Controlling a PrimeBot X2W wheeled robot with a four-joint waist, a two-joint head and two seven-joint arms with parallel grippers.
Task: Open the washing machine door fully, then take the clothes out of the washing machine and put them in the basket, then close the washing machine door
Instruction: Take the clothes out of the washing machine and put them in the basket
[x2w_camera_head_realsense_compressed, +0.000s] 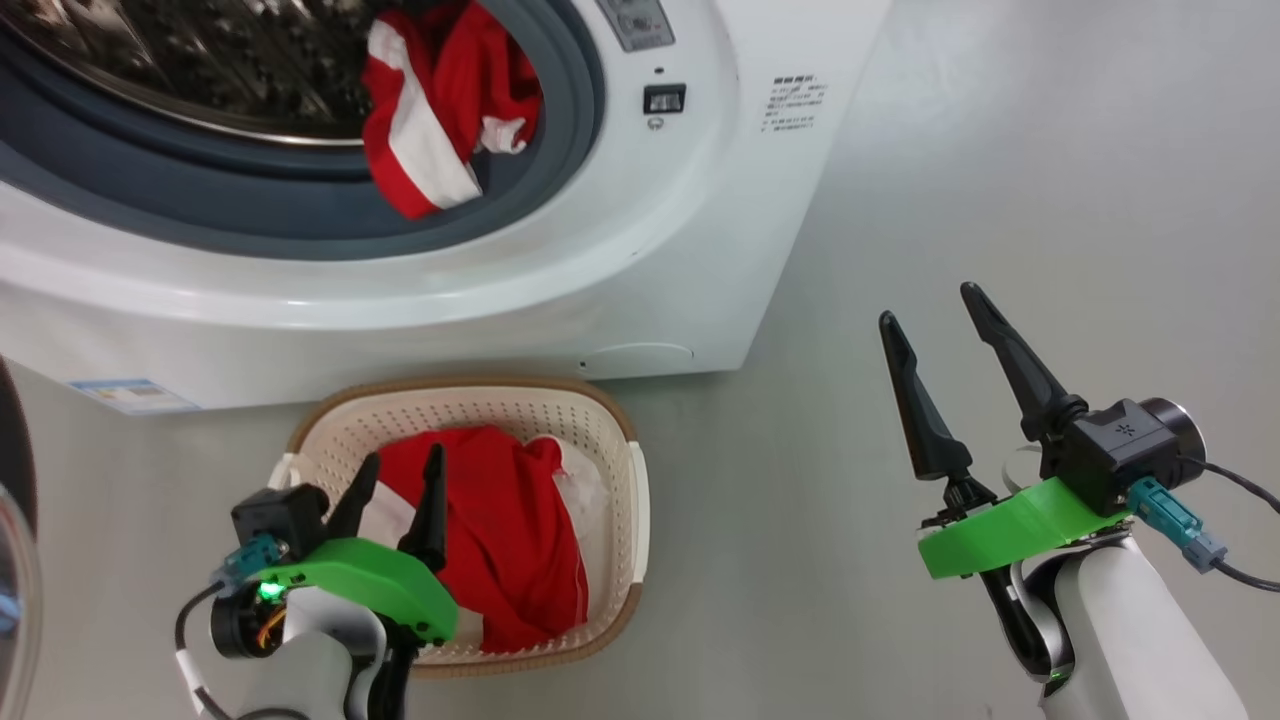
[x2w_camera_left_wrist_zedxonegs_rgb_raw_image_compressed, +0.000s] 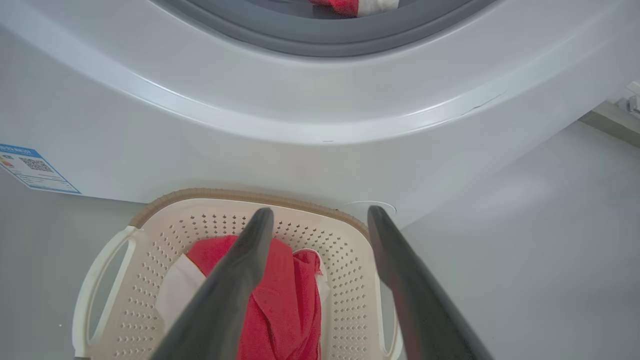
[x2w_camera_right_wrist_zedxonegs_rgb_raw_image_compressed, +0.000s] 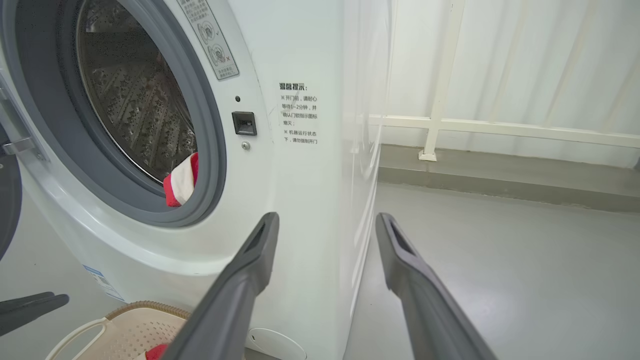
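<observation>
1. Where the head view looks down, bright red, white-striped clothes are seen partly draped over the grey gasket of the big white washing machine, partly heaped in the small cream perforated basket just before it.
2. Both pincers are spread and empty: the left pincer above the basket, the right pincer well aside.
3. By the right wrist view, the perforated steel drum, a white railing and a pale curtain are added, over smooth grey floor.

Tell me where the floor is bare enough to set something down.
Free: the grey floor right of the basket and the washing machine, beneath the right pincer. Crowded: before the machine, where the basket holds red clothes under the left pincer.
</observation>
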